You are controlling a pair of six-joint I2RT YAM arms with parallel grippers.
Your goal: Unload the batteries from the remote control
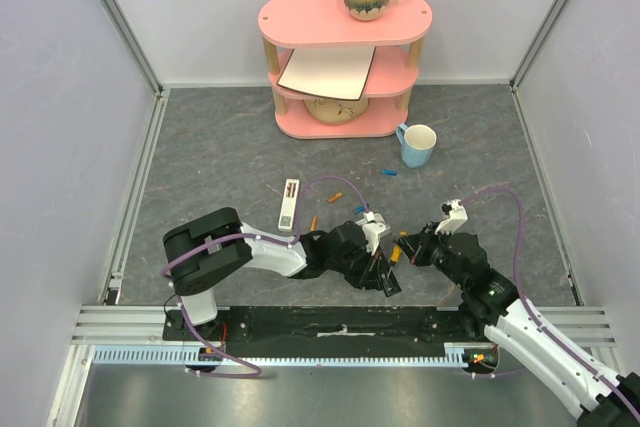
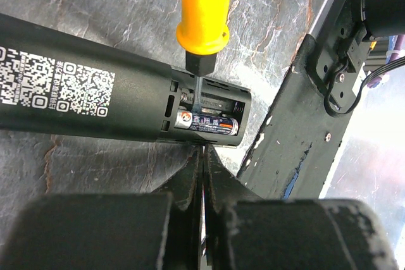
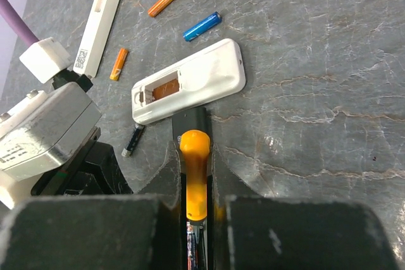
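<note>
Screwdriver (image 2: 204, 11), grasped by right claw (image 3: 195, 156), stands in black remote (image 2: 95, 93) beside battery (image 2: 207, 121) for levering; left claw (image 2: 204, 175), clenched empty, apparently braces remote.

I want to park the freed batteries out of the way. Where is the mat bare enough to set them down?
Bare mat lies left, between the side rail, the pink shelf and the white remote. Another patch sits right of the blue mug, toward the wall. The middle is crowded: loose batteries, the black remote, the screwdriver.
</note>
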